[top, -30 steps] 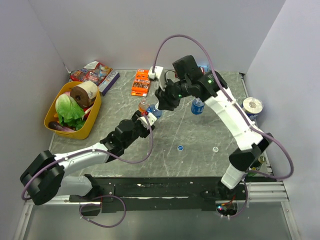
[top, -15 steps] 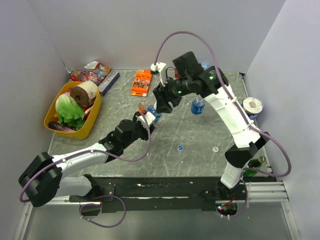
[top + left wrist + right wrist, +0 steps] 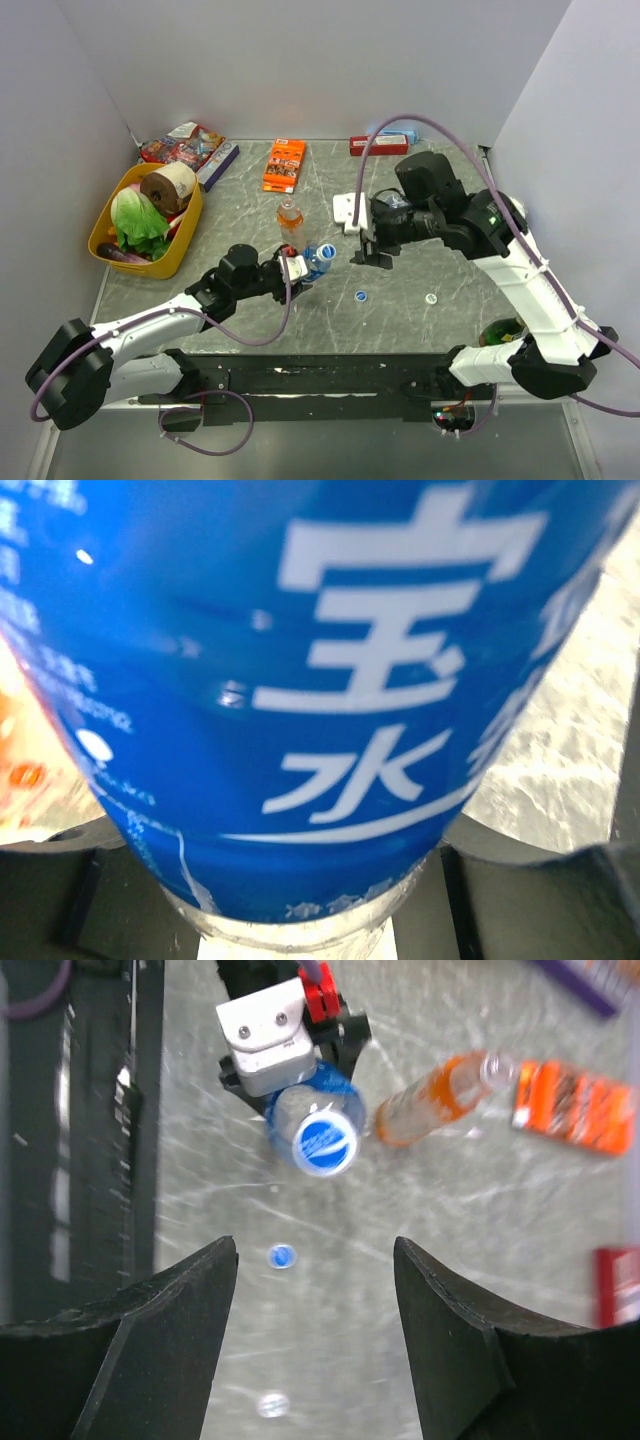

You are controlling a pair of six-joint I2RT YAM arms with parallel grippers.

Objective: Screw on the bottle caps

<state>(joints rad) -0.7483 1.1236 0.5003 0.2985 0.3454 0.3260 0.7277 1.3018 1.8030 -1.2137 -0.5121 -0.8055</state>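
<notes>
A blue-labelled bottle (image 3: 318,257) is held tilted above the table with my left gripper (image 3: 298,267) shut on its body. Its label fills the left wrist view (image 3: 330,680). From the right wrist camera a blue cap (image 3: 322,1143) sits on top of this bottle (image 3: 300,1110). Just behind it stands the orange-liquid bottle (image 3: 290,218), with its clear neck (image 3: 492,1068) showing. A loose blue cap (image 3: 360,296) (image 3: 282,1256) and a whitish cap (image 3: 431,298) (image 3: 270,1404) lie on the table. My right gripper (image 3: 365,242) (image 3: 315,1248) hovers open and empty, right of the held bottle.
A yellow basket (image 3: 100,240) of groceries stands at the left edge, with snack packets (image 3: 185,145) behind it. A flat orange box (image 3: 284,165) and a red box (image 3: 378,145) lie at the back. The right arm's cable loops above the table.
My right arm swung back from above the bottles to the right and its jaws opened. The left gripper drew the blue-labelled bottle toward the near edge, away from the orange one.
</notes>
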